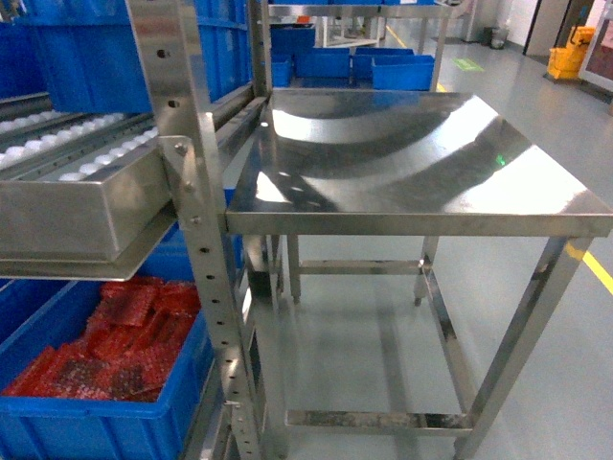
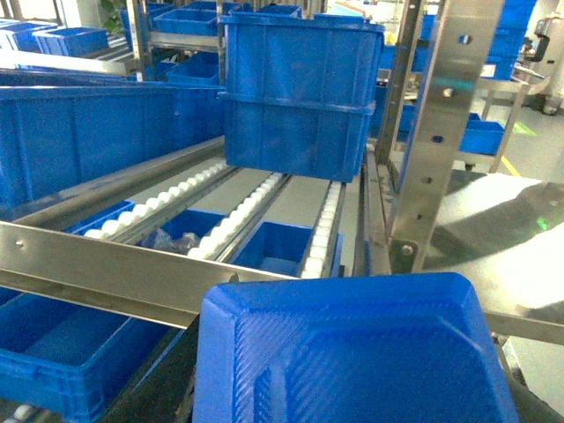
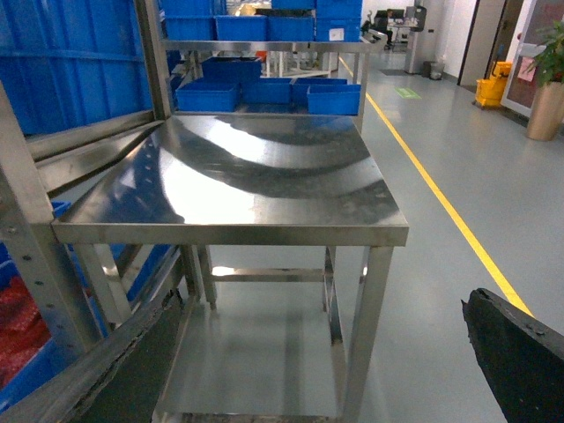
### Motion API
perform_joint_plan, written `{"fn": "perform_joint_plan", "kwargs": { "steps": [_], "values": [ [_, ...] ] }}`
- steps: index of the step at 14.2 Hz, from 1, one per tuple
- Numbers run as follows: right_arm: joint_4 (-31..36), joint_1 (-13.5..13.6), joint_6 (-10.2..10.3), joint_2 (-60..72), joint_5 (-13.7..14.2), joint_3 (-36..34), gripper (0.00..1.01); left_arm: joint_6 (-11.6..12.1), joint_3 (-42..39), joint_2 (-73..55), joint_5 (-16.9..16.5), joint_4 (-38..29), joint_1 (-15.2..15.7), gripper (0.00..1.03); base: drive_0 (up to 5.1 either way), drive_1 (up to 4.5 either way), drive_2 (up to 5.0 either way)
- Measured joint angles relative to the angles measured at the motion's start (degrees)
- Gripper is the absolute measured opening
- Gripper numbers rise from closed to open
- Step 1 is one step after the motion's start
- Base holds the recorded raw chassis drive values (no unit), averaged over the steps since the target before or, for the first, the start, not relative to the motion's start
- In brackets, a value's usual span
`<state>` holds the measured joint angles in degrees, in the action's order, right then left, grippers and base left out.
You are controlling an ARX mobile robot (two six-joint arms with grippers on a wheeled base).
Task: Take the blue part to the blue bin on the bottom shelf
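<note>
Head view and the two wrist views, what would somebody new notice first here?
Probably the shiny steel-topped table filling the middle and right of the head view, with nothing visible on it. Next, the blue bin of red parts at lower left under the roller rack. In the left wrist view, a blue tray-like part fills the foreground.

Rack upright (image 1: 196, 220) left of centre, bench (image 1: 412, 163) just to its right. Roller shelf (image 1: 77, 182) left of the upright, bin (image 1: 105, 422) of packets (image 1: 124, 345) below it. Stacked crates (image 2: 300, 88) on the roller rails (image 2: 256, 198), more bins (image 2: 53, 352) beneath them. Tray (image 2: 352, 352) nearest the left wrist camera. Bins (image 3: 264, 90) behind the bench.
</note>
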<state>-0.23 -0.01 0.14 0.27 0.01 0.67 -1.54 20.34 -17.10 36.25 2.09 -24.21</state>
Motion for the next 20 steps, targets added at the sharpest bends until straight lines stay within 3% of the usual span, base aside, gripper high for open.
{"fn": "perform_joint_plan", "kwargs": {
  "steps": [20],
  "values": [
    [-0.1, 0.0, 0.0, 0.0, 0.0, 0.0, 0.98, 0.0, 0.0, -0.1, 0.0, -0.1, 0.0, 0.44, -4.9, 2.47, 2.5]
  ]
}}
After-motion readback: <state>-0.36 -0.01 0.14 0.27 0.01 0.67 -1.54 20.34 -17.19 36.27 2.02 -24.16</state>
